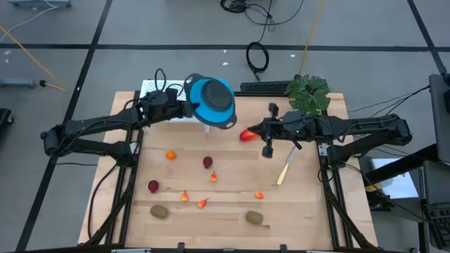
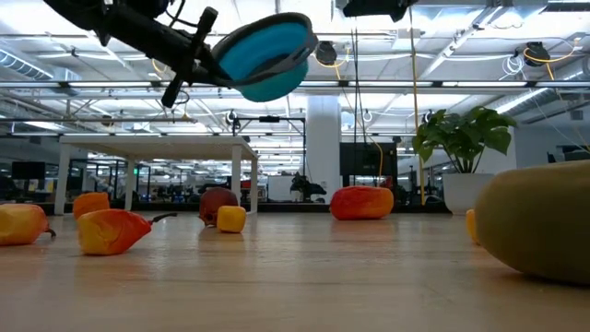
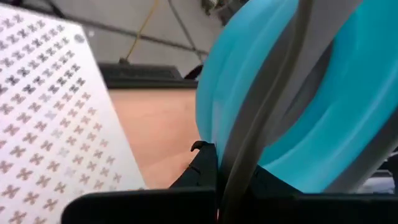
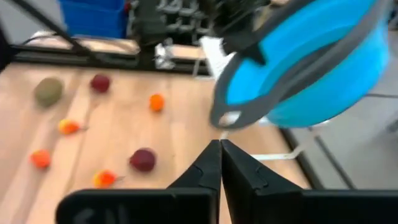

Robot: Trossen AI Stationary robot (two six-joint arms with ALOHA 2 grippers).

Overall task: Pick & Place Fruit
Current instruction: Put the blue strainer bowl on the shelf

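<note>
My left gripper (image 1: pixel 184 109) is shut on a blue bowl with a grey rim (image 1: pixel 211 102), held high over the table's far middle and tipped on its side (image 2: pixel 267 55). My right gripper (image 4: pixel 220 155) is shut with nothing between its fingers. It hangs in the air right of the bowl (image 1: pixel 254 131), above the larger red-orange fruit (image 1: pixel 245 135), which lies on the table (image 2: pixel 361 202). An orange ball (image 1: pixel 171 155), dark red balls (image 1: pixel 208 162) (image 1: pixel 153 185), small orange-red bits (image 1: pixel 184 197) and two kiwis (image 1: pixel 159 211) (image 1: pixel 254 218) lie across the table's near half. My left gripper pinches the bowl's grey rim (image 3: pixel 245 155) between its two fingers, at the bowl's left side. The fingers come from the table's left, nearly level. The bowl is lifted clear of the table and tilted, its opening turned sideways.
A knife with a pale yellow handle (image 1: pixel 285 169) lies right of centre. A leafy green plant (image 1: pixel 309 93) stands at the far right corner, and a white patterned board (image 3: pixel 43 112) lies at the far left. Bare wood shows between the fruits.
</note>
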